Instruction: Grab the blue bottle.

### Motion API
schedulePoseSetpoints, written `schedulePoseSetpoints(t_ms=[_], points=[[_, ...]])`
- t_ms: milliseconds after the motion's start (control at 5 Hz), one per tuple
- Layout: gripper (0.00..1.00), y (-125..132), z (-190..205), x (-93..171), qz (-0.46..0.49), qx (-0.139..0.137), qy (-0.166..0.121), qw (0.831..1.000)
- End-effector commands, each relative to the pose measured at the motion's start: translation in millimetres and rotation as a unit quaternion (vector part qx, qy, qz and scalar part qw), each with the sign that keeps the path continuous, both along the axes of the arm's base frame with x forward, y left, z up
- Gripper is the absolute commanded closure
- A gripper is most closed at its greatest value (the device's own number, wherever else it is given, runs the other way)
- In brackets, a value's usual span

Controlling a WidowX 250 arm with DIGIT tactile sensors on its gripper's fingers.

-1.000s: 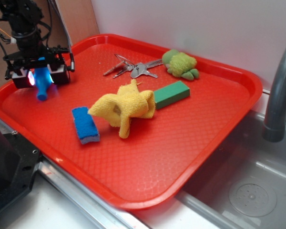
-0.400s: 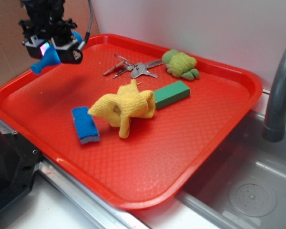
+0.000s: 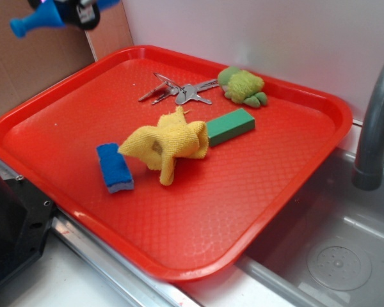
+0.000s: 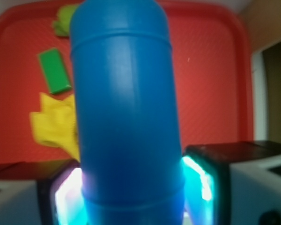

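While clamped in the claw [image 3: 77, 9], the blue bottle [image 3: 35, 21] hangs above the tray.

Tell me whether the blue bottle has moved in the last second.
Yes. The blue bottle, clamped in the gripper, has risen up and away from the red tray, now near the frame's top edge.

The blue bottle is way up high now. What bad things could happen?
1. The bottle is held by its body in the gripper above the tray, with its neck sticking out sideways. If the grip is weak, it may slip and fall.
2. A drop could send it bouncing off the tray's edge or into the sink.
3. The gripper is almost out of the exterior view, so a slip would be hard to spot.
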State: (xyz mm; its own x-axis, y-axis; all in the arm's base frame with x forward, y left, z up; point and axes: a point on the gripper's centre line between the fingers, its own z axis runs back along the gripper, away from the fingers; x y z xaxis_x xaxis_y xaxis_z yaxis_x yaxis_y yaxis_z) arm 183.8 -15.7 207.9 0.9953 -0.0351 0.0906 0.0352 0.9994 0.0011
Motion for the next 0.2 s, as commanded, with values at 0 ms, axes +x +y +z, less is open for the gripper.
schedulePoseSetpoints(t_ms=[0], points=[[1.0,1.6,36.2,-8.6,-0.031,0.01,-0.022,0.999]])
